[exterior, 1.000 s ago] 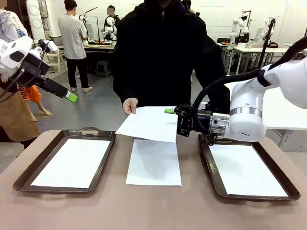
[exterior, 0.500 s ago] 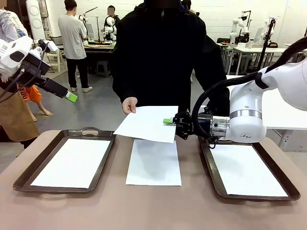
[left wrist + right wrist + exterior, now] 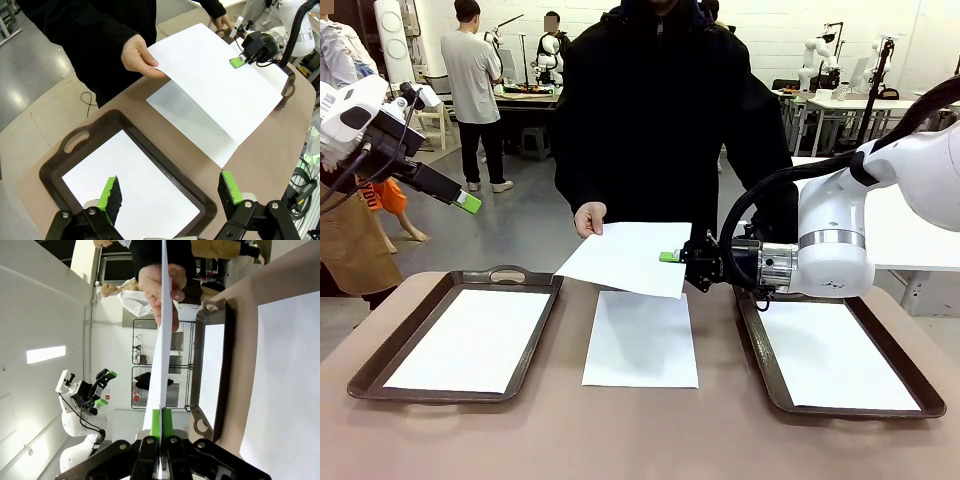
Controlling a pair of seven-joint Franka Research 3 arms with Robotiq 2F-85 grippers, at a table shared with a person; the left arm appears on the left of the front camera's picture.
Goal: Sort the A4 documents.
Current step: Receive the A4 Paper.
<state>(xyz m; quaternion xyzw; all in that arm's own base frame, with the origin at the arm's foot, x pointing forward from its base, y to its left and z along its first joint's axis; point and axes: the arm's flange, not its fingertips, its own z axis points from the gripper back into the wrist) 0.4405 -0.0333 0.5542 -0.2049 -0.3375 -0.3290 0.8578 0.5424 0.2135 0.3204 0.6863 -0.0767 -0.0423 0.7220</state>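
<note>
Seemingly blank white sheet [image 3: 620, 256], right tool [image 3: 669, 257] pinching

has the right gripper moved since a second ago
Yes, slightly. Measured against the right tray, the right gripper has edged toward picture left, and its jaws have shut on the edge of the raised sheet.

Camera layout: one fixed front view, two wrist views.
The front camera faces across the surface [image 3: 640, 440] toward the person [image 3: 660, 110] at mid-range. The left wrist camera looks steeply down over the left tray [image 3: 52, 172]. The right wrist camera, rolled sideways, sits close and edge-on to the held sheet [image 3: 156, 380]. All three views share that sheet.
</note>
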